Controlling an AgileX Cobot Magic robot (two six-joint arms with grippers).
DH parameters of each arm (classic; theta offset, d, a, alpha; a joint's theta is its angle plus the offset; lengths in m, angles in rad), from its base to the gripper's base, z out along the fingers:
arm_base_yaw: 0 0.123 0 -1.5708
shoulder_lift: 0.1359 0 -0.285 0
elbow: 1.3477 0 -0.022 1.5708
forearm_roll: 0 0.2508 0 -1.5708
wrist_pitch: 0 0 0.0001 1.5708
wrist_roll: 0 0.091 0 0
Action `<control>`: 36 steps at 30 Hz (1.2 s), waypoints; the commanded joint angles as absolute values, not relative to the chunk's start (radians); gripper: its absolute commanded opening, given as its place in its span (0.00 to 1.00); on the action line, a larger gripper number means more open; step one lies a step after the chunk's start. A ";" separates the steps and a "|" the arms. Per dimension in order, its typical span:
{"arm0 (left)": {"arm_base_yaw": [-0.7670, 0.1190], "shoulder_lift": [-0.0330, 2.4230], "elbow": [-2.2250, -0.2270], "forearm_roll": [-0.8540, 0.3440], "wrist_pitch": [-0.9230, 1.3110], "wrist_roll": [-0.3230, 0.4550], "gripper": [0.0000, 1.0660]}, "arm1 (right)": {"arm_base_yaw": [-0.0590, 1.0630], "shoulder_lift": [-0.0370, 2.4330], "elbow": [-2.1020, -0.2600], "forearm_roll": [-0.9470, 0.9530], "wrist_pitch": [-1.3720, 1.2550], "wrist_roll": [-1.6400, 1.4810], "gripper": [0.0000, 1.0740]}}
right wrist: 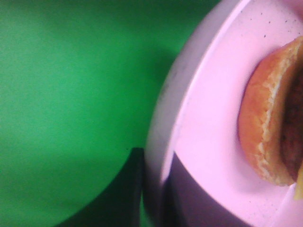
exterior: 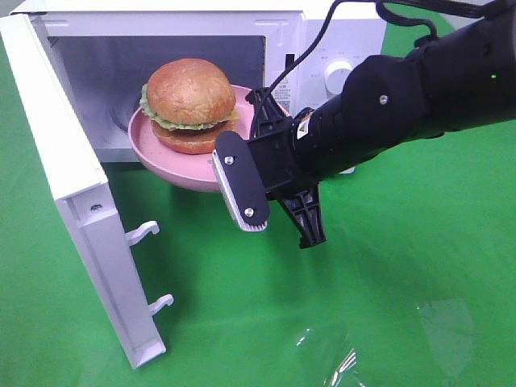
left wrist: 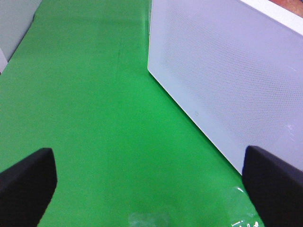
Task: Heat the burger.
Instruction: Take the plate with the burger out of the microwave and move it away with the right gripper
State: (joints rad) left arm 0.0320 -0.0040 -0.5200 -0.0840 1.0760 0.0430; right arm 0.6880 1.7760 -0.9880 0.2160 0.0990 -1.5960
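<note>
The right hand (exterior: 246,173) is closed on the rim of the pink plate (exterior: 153,149) and draws it out of the open microwave (exterior: 322,32). The burger (exterior: 189,109) sits on the plate just beyond the hand, half inside. Next, I think, the plate must come all the way out and down flat. The bun is glossy and domed, the lettuce frilly, the plate smooth. The left hand (left wrist: 151,189) stands wide and empty over the green counter (left wrist: 94,118).

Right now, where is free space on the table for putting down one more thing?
The green cloth right of the open microwave door and below the right claw lies bare. Crowded: the microwave mouth, filled by the pink plate with the burger.
</note>
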 commanded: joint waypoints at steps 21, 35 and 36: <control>0.027 -0.020 -0.516 -0.085 1.069 0.037 0.93 | 0.669 1.404 -0.644 0.149 0.018 -1.474 0.00; 0.027 -0.020 -0.516 -0.085 1.069 0.037 0.93 | 0.669 1.142 -0.517 -0.174 0.231 -1.092 0.00; 0.027 -0.020 -0.516 -0.085 1.069 0.037 0.93 | 0.669 1.126 -0.509 -0.192 0.245 -1.070 0.00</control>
State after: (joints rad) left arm 0.0320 -0.0040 -0.5200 -0.0840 1.0760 0.0430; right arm 0.6760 1.1480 -0.5040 -0.1620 0.2870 -1.0940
